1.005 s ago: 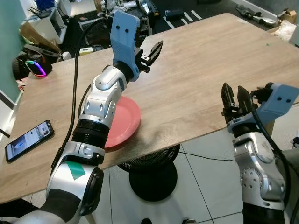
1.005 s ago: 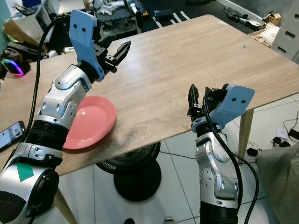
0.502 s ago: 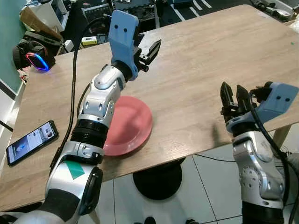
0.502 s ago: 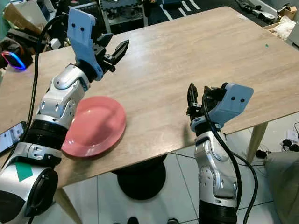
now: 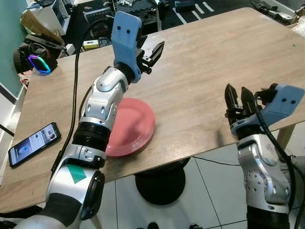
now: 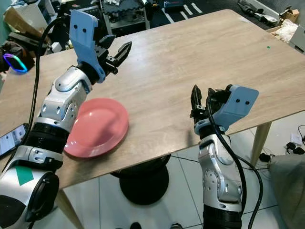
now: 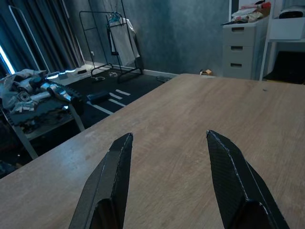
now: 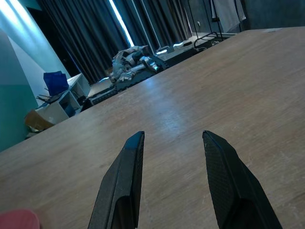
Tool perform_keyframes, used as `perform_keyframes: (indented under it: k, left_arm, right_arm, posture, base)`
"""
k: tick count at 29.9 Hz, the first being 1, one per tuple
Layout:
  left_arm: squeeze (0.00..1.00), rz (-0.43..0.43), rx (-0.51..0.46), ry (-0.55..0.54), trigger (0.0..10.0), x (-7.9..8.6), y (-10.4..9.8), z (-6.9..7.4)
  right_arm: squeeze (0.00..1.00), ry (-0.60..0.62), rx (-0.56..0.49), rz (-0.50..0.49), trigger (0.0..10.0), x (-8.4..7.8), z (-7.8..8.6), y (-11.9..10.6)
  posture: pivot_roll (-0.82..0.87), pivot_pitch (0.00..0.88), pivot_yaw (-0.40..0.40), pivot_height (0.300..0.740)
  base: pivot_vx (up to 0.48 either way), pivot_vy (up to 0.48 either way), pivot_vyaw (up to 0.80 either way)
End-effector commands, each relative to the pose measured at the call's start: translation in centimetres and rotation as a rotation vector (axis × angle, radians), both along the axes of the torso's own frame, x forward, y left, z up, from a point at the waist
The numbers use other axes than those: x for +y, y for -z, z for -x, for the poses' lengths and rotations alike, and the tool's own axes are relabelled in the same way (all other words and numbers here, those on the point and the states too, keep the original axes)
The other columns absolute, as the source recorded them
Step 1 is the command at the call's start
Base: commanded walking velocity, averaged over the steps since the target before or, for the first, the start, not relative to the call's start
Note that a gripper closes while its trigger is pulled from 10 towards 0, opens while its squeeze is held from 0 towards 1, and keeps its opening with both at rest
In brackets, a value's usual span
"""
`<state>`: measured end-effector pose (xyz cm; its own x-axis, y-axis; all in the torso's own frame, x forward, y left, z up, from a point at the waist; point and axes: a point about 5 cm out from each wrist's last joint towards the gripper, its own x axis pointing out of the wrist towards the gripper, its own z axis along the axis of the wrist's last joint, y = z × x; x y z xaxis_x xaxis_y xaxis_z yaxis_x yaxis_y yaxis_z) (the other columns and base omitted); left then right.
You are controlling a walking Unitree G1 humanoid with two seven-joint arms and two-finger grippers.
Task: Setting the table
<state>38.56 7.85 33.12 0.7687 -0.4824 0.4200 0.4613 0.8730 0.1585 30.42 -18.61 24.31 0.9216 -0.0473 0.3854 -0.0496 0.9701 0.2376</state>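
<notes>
Plate: pink, flat on desk near front edge, placed. Left end effector: raised above desk, fingers apart, empty. Right end effector: above desk, parted, empty. You fetch next item.

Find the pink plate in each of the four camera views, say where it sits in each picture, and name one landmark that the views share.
Left eye view: pink plate lies left of centre near the table's near edge, partly behind the left arm.
Right eye view: pink plate lies left of centre near that same edge.
Left wrist view: not in it.
Right wrist view: a pink sliver at the bottom left corner.
Shared landmark: the wooden table.
</notes>
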Motion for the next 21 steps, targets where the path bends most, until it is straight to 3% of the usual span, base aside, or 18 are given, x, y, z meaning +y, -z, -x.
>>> perform_keyframes:
  k: [1, 11, 21]
  left_arm:
    - [0.00, -0.006, 0.006, -0.025, 10.0, 0.7, 0.3, -0.2]
    - [0.00, -0.001, 0.025, -0.081, 10.0, 2.5, 1.6, 0.3]
    - [0.00, 0.063, 0.048, -0.219, 10.0, 6.5, 2.9, 1.7]
  right_arm:
    - [0.00, -0.018, 0.011, 0.001, 10.0, 0.4, -0.1, 0.4]
    - [0.00, -0.034, 0.014, 0.014, 10.0, 0.6, -0.1, 0.5]
    - [0.00, -0.106, -0.001, 0.029, 10.0, 1.7, -0.3, 0.7]
  posture:
    - [-0.16, 0.106, 0.219, 0.740]
    - [-0.15, 0.106, 0.210, 0.740]
    - [-0.09, 0.076, 0.187, 0.740]
  base:
    - [0.000, 0.000, 0.00]
    - [0.000, 0.000, 0.00]
    - [0.000, 0.000, 0.00]
